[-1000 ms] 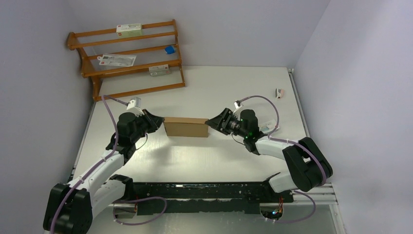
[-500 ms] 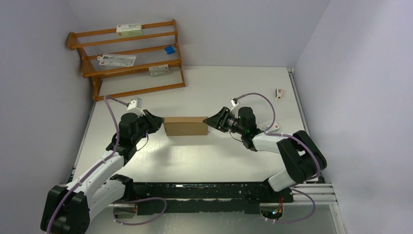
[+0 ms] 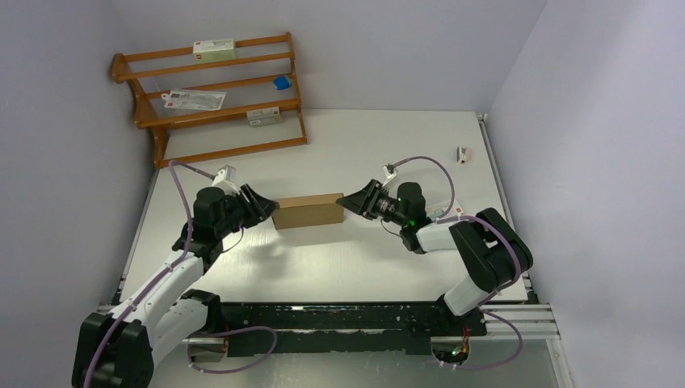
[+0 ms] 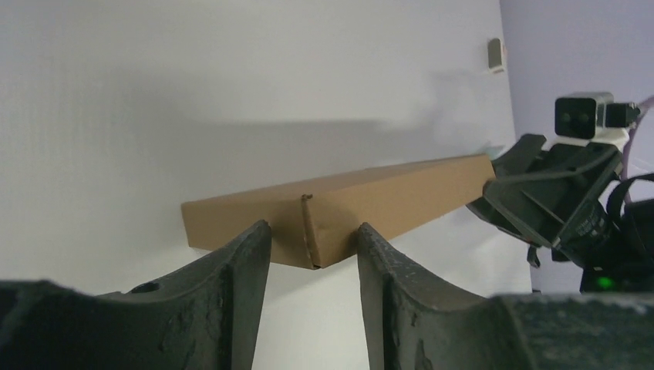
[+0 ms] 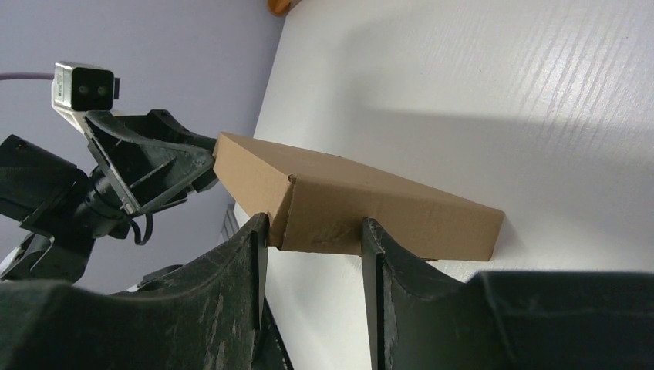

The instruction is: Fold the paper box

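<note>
Two grippers: left gripper [image 3: 266, 207], right gripper [image 3: 347, 202], both spread, bracketing the paper box [image 3: 307, 212].
Change: box slightly skewed between the grippers.

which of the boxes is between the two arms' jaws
The plain brown flat cardboard box, with one arm's jaws at each end. The small white printed cartons lie on the wooden rack at the back left.

The white table [image 3: 363, 145] carries a wooden rack [image 3: 220, 151] at its far left corner, 1 small object [image 3: 464, 153] by the far right edge, and the paper box [image 3: 307, 211] mid-table, contact unclear.
</note>
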### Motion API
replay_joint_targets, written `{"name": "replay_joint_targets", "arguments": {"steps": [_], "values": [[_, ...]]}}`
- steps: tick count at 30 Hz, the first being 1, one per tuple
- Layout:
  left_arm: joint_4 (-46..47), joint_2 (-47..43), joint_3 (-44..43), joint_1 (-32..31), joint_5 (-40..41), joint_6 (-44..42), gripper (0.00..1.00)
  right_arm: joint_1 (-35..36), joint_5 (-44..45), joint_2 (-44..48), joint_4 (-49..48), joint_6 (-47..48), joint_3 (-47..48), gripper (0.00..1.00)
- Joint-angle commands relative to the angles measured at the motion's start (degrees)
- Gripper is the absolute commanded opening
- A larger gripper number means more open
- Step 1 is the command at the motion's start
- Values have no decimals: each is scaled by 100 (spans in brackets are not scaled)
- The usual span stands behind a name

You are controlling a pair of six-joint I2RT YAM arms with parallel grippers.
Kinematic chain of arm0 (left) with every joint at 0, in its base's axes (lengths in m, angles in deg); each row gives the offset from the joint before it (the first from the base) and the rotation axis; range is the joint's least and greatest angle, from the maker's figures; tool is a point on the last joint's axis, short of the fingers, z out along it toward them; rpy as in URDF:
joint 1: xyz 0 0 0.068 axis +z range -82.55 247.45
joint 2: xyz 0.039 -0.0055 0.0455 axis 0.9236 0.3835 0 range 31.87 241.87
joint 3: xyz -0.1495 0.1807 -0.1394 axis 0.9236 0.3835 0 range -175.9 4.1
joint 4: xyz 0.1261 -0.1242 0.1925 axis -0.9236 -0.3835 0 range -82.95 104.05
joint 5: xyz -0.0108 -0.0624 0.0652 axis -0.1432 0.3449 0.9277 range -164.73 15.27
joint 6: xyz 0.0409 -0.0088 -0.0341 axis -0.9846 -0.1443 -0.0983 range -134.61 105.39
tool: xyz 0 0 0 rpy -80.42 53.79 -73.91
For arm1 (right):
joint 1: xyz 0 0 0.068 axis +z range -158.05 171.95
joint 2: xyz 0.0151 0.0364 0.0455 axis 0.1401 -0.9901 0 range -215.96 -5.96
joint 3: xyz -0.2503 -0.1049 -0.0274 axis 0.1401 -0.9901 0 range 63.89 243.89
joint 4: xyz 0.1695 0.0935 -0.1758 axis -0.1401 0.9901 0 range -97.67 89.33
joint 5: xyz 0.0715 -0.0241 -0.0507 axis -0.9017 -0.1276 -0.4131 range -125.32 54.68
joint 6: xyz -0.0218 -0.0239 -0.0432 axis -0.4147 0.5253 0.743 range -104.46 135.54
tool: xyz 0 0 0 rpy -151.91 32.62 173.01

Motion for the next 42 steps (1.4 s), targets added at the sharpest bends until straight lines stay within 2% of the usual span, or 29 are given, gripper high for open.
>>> {"name": "replay_joint_targets", "arguments": {"steps": [1,4,15,20,23,27,33,35,39,40,42], "values": [[170,158,272,48,-919,279,50,19,98,-284,1354,419,-203,20],[410,222,457,61,-1039,371,47,18,81,-316,1281,334,-227,18],[1074,760,1257,268,-900,452,21,-57,68,-463,1248,297,-292,12],[1351,759,1584,544,-946,717,14,-140,-87,-526,1144,259,-348,8],[1321,726,1556,556,-999,671,13,-158,-154,-448,1170,310,-316,8],[921,587,1284,558,-965,392,14,-172,-13,1,1864,774,11,20],[441,416,969,554,-892,58,16,-177,452,792,3312,1855,739,53],[383,403,874,554,-933,-7,18,-180,480,967,3755,2320,1063,61],[261,363,714,554,-958,-71,21,-179,250,1274,4278,3131,1498,71],[250,341,680,554,-961,-66,24,-165,59,1315,4354,3344,1600,78],[119,254,567,554,-949,-81,31,-141,-195,1346,4550,3646,1842,86]]}}
